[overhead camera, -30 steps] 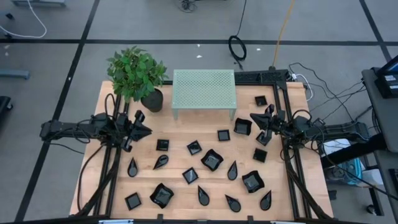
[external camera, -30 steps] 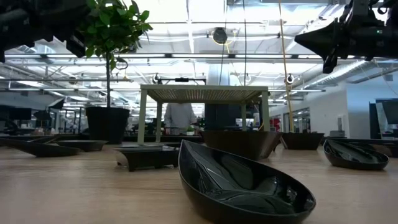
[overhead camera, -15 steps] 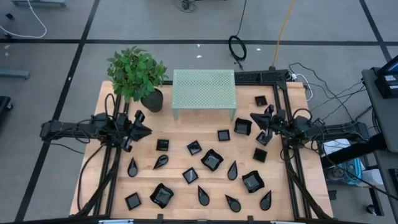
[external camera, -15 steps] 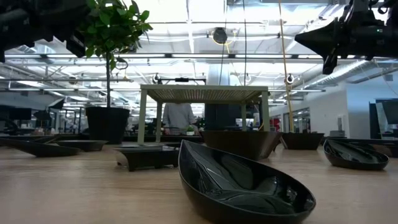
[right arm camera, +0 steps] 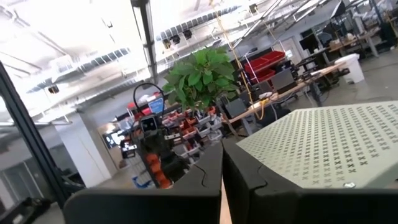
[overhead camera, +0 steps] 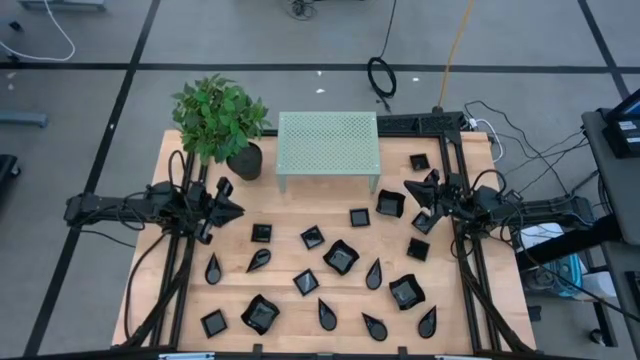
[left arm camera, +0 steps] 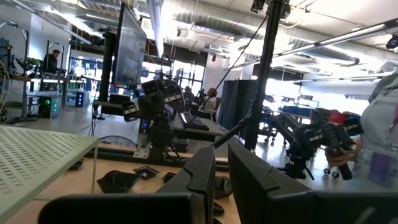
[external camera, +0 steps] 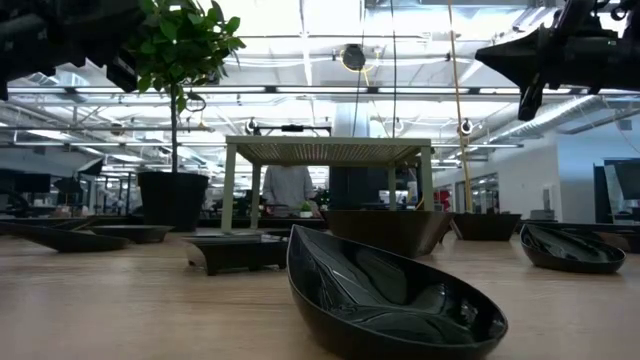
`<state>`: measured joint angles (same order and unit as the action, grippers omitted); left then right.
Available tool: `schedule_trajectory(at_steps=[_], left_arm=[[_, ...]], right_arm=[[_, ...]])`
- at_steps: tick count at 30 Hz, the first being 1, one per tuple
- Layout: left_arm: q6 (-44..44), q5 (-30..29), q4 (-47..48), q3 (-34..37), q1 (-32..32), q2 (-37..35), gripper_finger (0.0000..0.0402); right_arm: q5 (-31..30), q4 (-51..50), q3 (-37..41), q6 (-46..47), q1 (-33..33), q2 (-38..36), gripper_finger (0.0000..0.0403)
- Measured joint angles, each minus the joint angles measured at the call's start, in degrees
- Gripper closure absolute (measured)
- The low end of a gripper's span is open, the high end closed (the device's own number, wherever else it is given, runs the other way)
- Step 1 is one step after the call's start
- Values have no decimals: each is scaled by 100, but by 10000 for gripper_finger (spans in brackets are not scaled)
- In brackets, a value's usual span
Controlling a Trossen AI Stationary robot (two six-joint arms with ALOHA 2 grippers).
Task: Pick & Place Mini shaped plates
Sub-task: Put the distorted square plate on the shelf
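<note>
Many mini shaped plates, glossy black, lie flat on the wooden table [overhead camera: 300,205]. They include wavy-edged squares [overhead camera: 341,257], small flat squares [overhead camera: 261,232] and teardrops [overhead camera: 373,273]. One teardrop [external camera: 390,295] lies close before the low camera. My left gripper [overhead camera: 236,209] hangs above the table's left side, pointing toward the right edge, its fingers [left arm camera: 205,177] a narrow slit apart with nothing between them. My right gripper [overhead camera: 408,190] hangs above the right side, pointing left, its fingers [right arm camera: 208,180] shut on nothing [external camera: 482,55].
A pale green perforated rack [overhead camera: 328,148] stands at the table's far middle, and a potted plant [overhead camera: 218,118] in a dark pot [overhead camera: 244,160] stands left of it. A person [left arm camera: 380,130] stands in the room beyond the right edge. Cables lie on the floor behind the table.
My right gripper has rolled a little about the line it points along, staying in place above the table's right side with its fingers shut. The plates lie as before.
</note>
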<state>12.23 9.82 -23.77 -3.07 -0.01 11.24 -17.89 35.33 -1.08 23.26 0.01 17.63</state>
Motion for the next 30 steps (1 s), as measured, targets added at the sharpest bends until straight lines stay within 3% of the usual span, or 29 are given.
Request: schedule_trajectory(at_steps=[5,10,19,30], left_arm=[[0,-1,0,0,0,-1,353],[0,-1,0,0,0,1,353],[0,-1,0,0,0,0,353],[0,1,-2,0,0,1,353]], right_arm=[[-74,-2,0,-155,-2,11,403],[-615,-2,0,-123,-4,11,403],[-640,-104,-12,267,-96,13,393],[-608,-2173,-997,95,-425,170,337]])
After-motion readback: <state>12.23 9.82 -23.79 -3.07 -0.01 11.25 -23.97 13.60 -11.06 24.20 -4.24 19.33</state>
